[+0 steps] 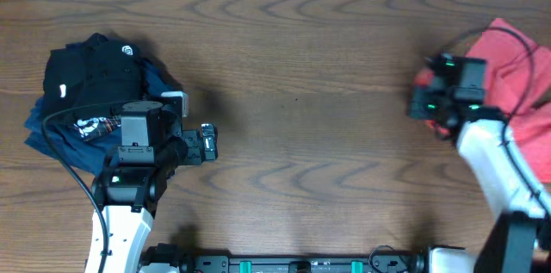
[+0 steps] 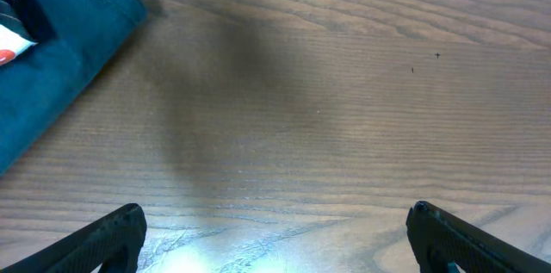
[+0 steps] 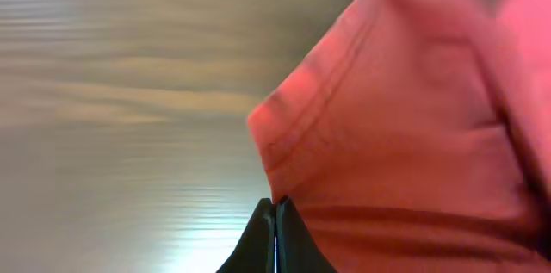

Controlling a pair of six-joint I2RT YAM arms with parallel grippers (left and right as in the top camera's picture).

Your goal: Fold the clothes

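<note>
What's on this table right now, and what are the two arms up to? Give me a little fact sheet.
Shirt to fold: coral-red T-shirt, crumpled at the right end of the table
Right end effector: shut, pinching the shirt's hem
Left end effector: open, empty, above bare wood
Other clothes: black garment lying on navy-blue garment, far left
Folding: not begun

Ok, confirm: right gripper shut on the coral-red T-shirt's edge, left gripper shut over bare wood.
Not quite: the left gripper is open over bare wood, as the left wrist view shows. The right gripper is shut on the edge of the coral-red T-shirt.
</note>
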